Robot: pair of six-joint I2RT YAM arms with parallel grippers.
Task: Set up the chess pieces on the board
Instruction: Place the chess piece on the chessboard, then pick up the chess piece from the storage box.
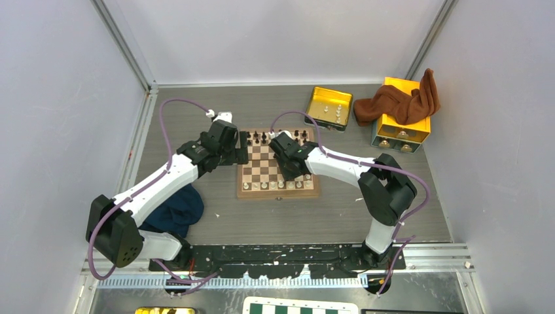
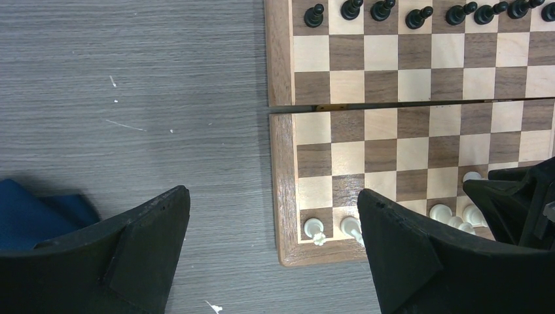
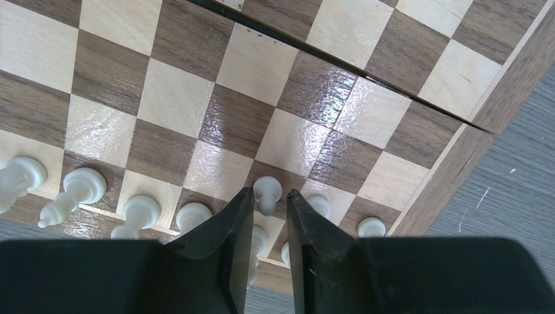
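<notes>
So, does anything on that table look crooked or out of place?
The two halves of the chessboard don't meet flush: a dark gap runs along the fold, and the border steps slightly there. Also, a brown cloth is slumped over the yellow box.

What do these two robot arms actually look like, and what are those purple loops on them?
The left arm and right arm are slim white tubes joined by chunky black rounded housings. A purple cable loops along each. Each ends in two matte black, wedge-shaped fingers. Small markings are visible.
</notes>
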